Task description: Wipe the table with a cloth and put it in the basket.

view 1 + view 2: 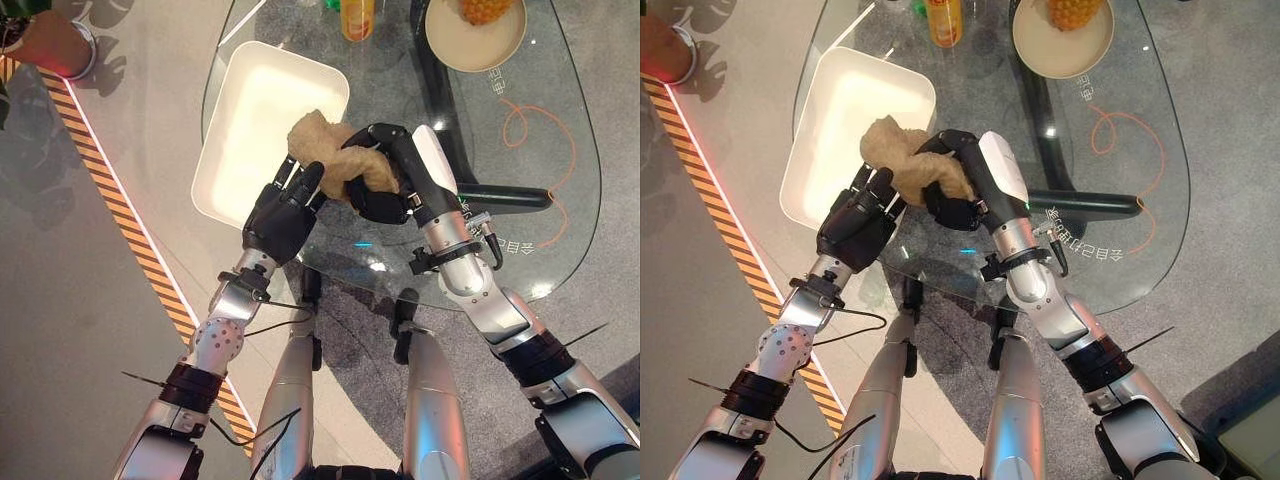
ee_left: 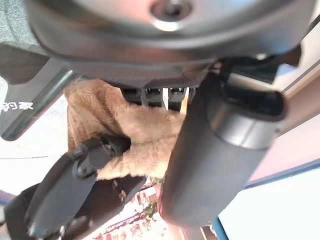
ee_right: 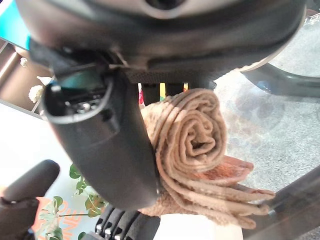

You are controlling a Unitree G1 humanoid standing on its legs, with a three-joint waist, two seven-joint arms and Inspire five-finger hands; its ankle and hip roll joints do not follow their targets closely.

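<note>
Right now the tan cloth (image 1: 335, 155) is bunched and rolled in my right hand (image 1: 385, 185), whose fingers are curled round it from below with the thumb across it; in the right wrist view I see the roll (image 3: 192, 137) pressed against the thumb. One end of the cloth sticks out past the fingers, over the right edge of the white basket (image 1: 250, 110). My left hand (image 1: 280, 215) sits just beside it with its fingers fairly straight, their tips touching the cloth's near side; it does not grip it. The bundle hangs above the glass table (image 1: 560, 140), near its left edge, where the basket sits. Toward the far edge I see an orange bottle (image 1: 357, 18) and a cream bowl (image 1: 450, 45) holding yellow fruit (image 1: 483, 10).
</note>
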